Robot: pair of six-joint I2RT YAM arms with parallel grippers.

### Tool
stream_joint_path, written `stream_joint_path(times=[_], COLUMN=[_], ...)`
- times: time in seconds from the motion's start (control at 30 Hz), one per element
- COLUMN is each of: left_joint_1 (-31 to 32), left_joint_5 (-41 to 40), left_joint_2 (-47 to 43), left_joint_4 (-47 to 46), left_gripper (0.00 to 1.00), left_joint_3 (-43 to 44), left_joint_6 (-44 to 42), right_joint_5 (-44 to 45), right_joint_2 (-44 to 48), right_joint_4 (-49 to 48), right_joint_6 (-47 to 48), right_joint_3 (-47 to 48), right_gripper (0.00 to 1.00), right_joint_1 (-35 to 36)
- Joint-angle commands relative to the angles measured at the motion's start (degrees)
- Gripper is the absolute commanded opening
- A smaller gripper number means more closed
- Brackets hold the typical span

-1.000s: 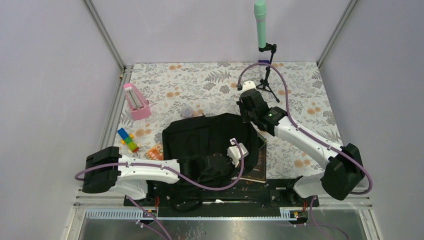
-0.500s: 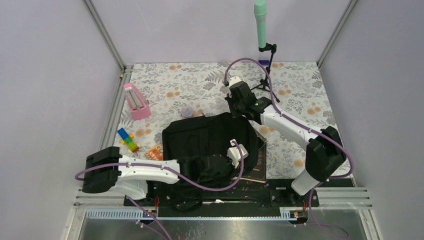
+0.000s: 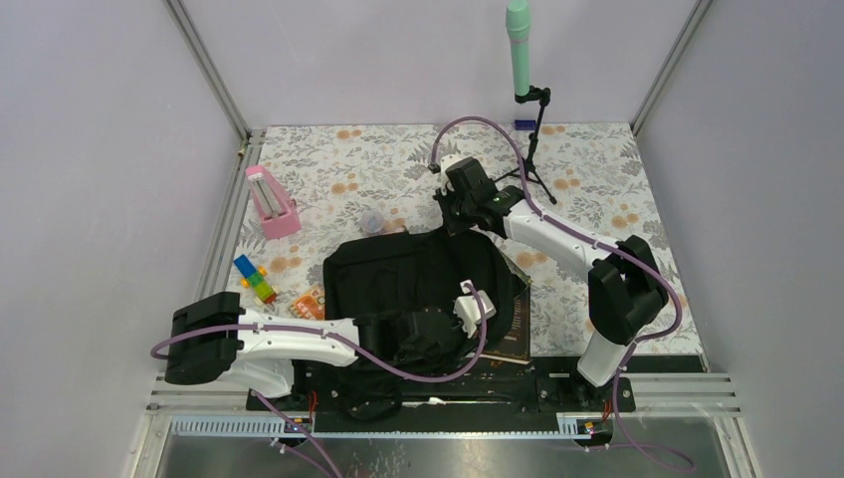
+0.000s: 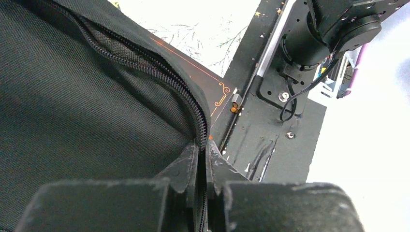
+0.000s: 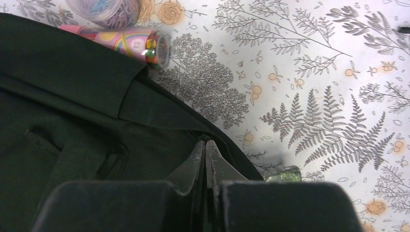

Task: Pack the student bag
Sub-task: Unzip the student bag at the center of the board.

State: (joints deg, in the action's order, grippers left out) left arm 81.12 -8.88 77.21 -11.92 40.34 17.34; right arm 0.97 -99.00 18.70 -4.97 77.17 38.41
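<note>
The student bag (image 3: pixel 418 279), a big black backpack, lies flat mid-table. My left gripper (image 3: pixel 450 334) is at its near right edge, and in the left wrist view it (image 4: pixel 203 147) is shut on the bag's (image 4: pixel 72 96) open zip edge, with zip teeth running between the fingers. My right gripper (image 3: pixel 453 221) is at the far rim. In the right wrist view it (image 5: pixel 205 144) is shut, tips touching the bag's (image 5: pixel 72 121) edge seam. Whether any fabric is caught there I cannot tell.
A dark book (image 3: pixel 514 324) with orange ornament (image 4: pixel 203 84) pokes out under the bag's right side. A pink pencil tube (image 5: pixel 130 41) and clear jar (image 3: pixel 372 221) sit at the far rim. At left are a pink wedge (image 3: pixel 271 202), blocks (image 3: pixel 255 279), an orange card (image 3: pixel 311 302). A green recorder on a stand (image 3: pixel 519 45) is at the back.
My right arm has swung left along the bag's far edge, from its far right corner to the middle of the rim, jaws shut throughout. The left arm and bag stayed put.
</note>
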Motion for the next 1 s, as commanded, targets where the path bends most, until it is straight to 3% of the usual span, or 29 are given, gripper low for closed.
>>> stream_joint_path(times=[0.0, 0.97], left_joint_1=[1.15, 1.04], left_joint_5=[5.39, 10.26], left_joint_2=[0.23, 1.33], left_joint_4=[-3.21, -6.54], left_gripper=[0.0, 0.0], left_joint_3=[2.0, 2.9], left_joint_6=[-0.45, -1.35], right_joint_5=[-5.1, -3.99], right_joint_2=[-0.74, -12.1], right_joint_4=[-2.76, -5.99], right_joint_6=[0.92, 3.54], right_joint_3=[2.98, 11.87], right_gripper=[0.0, 0.0], right_joint_1=[0.46, 6.22])
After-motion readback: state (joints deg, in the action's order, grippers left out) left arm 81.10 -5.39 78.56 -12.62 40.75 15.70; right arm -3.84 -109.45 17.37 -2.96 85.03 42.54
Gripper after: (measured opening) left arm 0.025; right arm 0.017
